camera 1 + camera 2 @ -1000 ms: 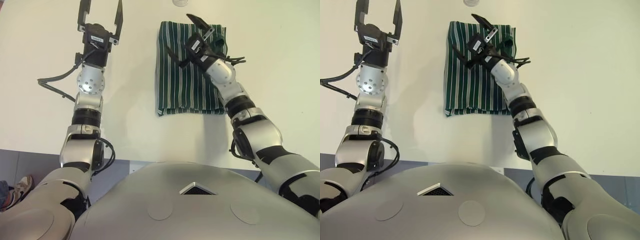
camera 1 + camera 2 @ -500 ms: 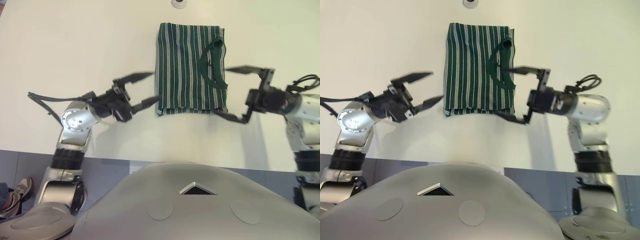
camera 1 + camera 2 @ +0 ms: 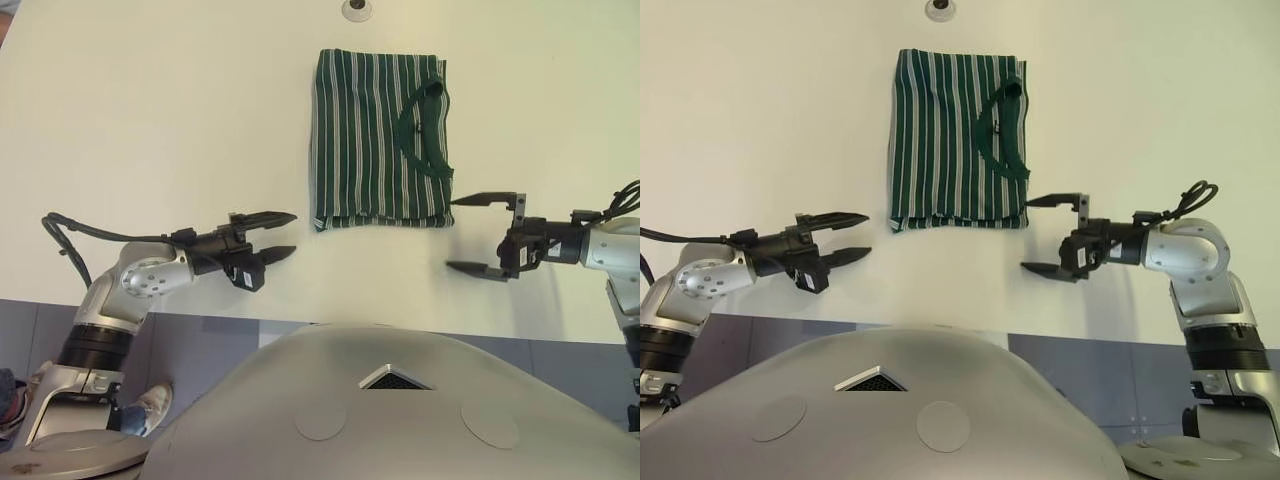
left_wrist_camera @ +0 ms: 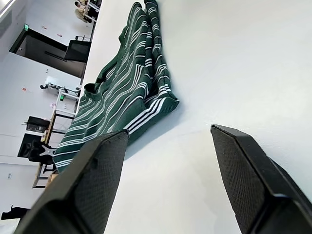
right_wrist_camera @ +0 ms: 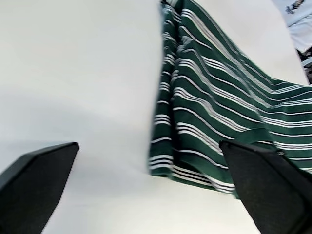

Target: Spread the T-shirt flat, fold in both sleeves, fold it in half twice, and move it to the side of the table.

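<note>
The green T-shirt [image 3: 380,140] with white stripes lies folded into a neat rectangle on the white table [image 3: 150,120], collar showing on its right side. My left gripper [image 3: 281,236] hovers open near the table's front edge, left of the shirt's near left corner, empty. My right gripper [image 3: 464,233] stands open and empty near the front edge, just right of the shirt's near right corner. Both wrist views look across the table at the folded T-shirt [image 4: 122,92] [image 5: 214,117] between their own open fingers [image 4: 92,190] [image 5: 29,180].
A small round fitting [image 3: 356,9] sits in the table just beyond the shirt. Wide bare tabletop stretches to the left and right of the shirt. The table's front edge [image 3: 300,320] runs close below both grippers.
Both arms have drawn back from the far part of the table to the front edge. The right gripper came off the top of the shirt. The shirt lies where it was.
</note>
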